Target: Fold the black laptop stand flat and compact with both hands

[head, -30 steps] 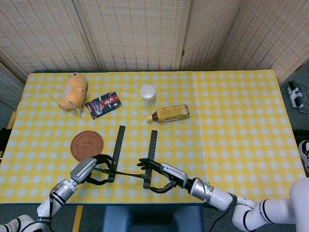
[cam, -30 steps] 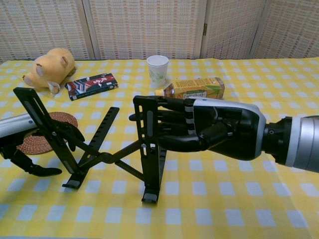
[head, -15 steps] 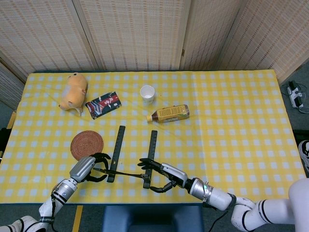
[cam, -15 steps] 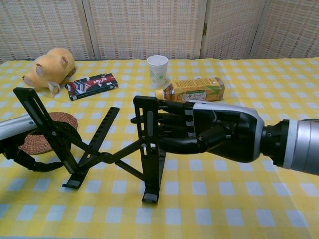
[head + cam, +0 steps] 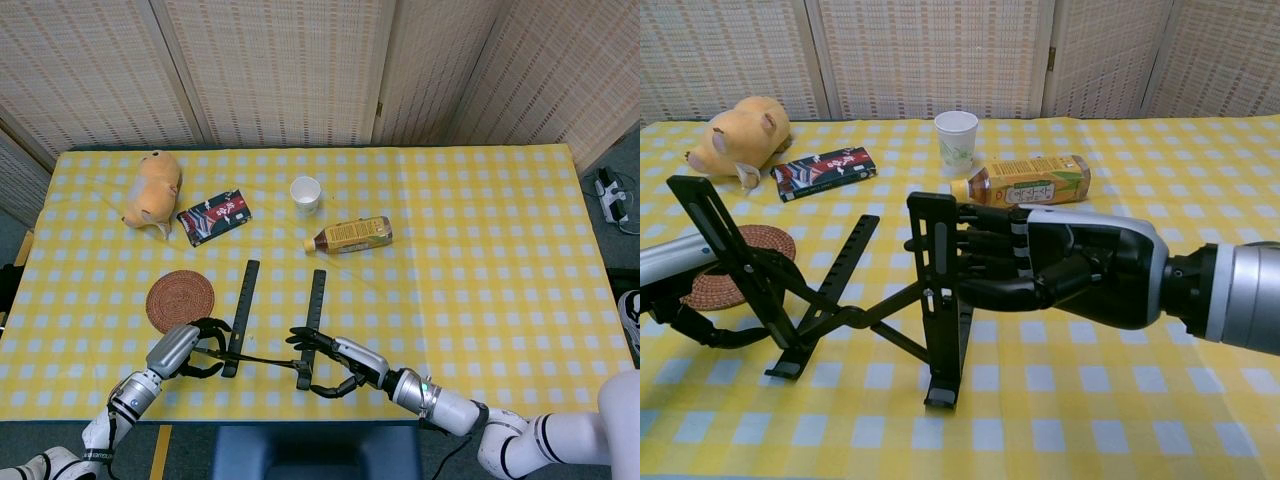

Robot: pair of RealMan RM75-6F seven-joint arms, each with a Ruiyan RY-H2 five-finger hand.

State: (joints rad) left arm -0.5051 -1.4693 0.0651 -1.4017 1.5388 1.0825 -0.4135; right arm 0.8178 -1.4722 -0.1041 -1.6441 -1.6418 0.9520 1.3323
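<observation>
Since a second ago the left hand (image 5: 685, 300) has barely moved, fingers curled beside the laptop stand (image 5: 855, 290) — whether they grip it I cannot tell. The right hand (image 5: 1060, 265) holds open fingers against the stand's right upright. Only the head view shows both long arms lying parallel, lower centre — the stand unfolded.

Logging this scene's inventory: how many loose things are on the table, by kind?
Stand: 1
Plush toy: 1
Snack packet: 1
Cup: 1
Bottle: 1
Coaster: 1
Total: 6
</observation>
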